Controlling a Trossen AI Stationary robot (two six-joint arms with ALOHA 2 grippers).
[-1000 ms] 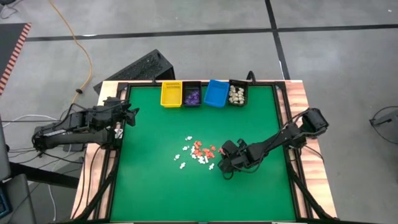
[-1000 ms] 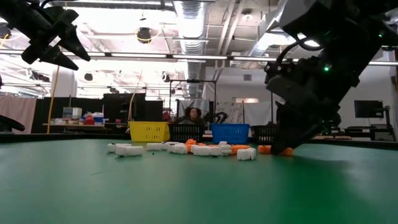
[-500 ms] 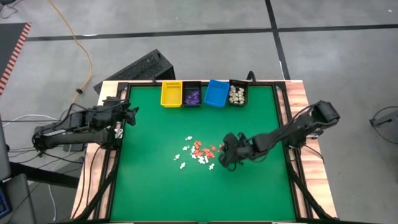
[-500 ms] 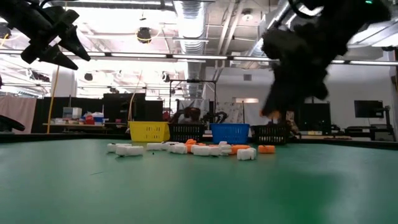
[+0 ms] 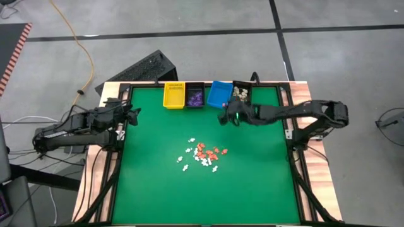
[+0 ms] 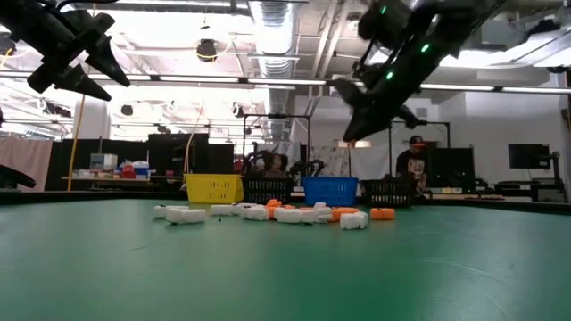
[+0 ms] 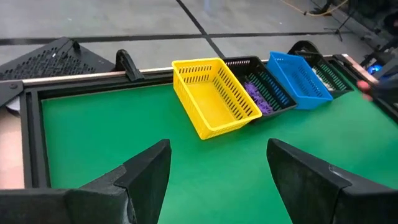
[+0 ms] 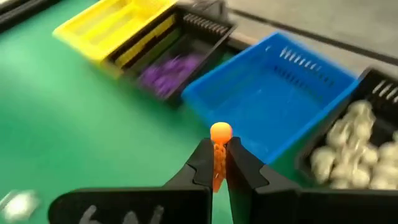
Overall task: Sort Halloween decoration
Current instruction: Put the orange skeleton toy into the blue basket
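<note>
a small orange decoration piece (image 8: 217,152) is pinched between the narrow fingers of the right gripper (image 5: 228,117), raised above the green mat (image 5: 252,183) just beside the blue bin (image 5: 219,94). the remaining white and orange pieces (image 5: 202,155) lie clustered mid-mat, open green all around them. the left gripper (image 5: 129,113) hovers with its fingers wide at the mat's left edge, near the yellow bin (image 5: 173,94).
</note>
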